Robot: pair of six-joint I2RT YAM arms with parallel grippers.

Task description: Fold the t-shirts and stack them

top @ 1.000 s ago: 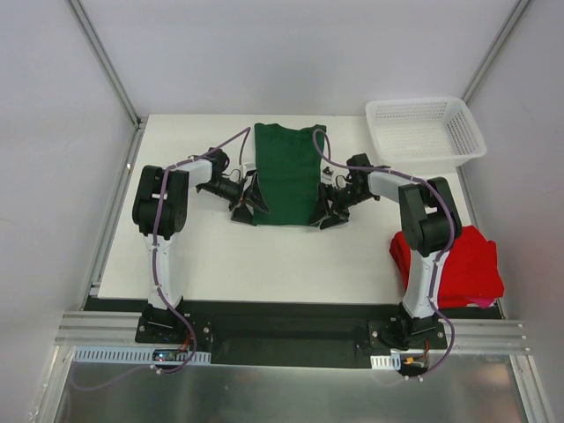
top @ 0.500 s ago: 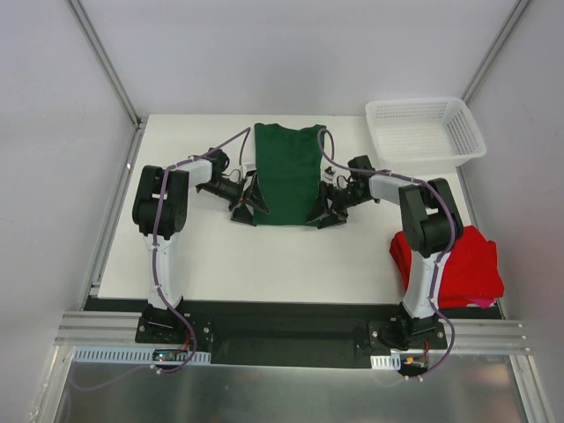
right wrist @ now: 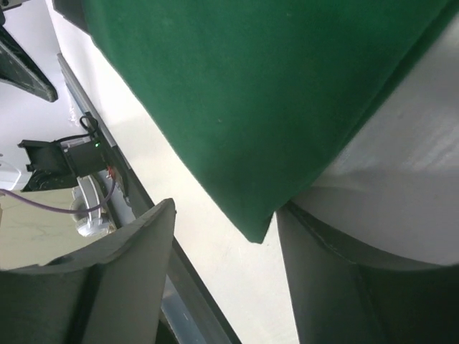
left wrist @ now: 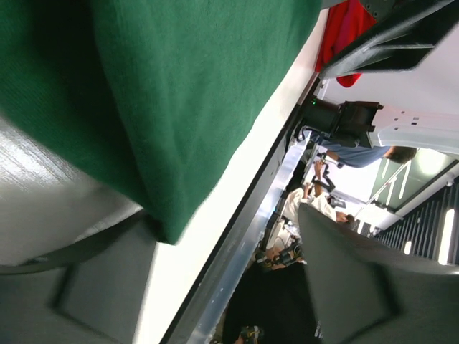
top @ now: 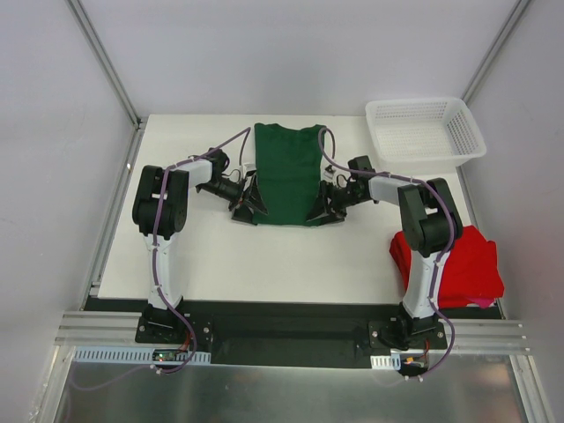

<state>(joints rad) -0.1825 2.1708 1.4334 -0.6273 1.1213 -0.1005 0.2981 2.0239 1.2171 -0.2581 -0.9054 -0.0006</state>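
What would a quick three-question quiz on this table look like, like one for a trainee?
1. Fill in: the white mesh basket stands at the far ____ corner of the table.
2. True or false: the left gripper and the right gripper, both open, sit at the two near corners of the green t-shirt.
3. Where does the red t-shirt lie?
A. in the basket
B. on top of the green t-shirt
C. at the table's near right edge

Key: 1 right; 2 true; 3 C.
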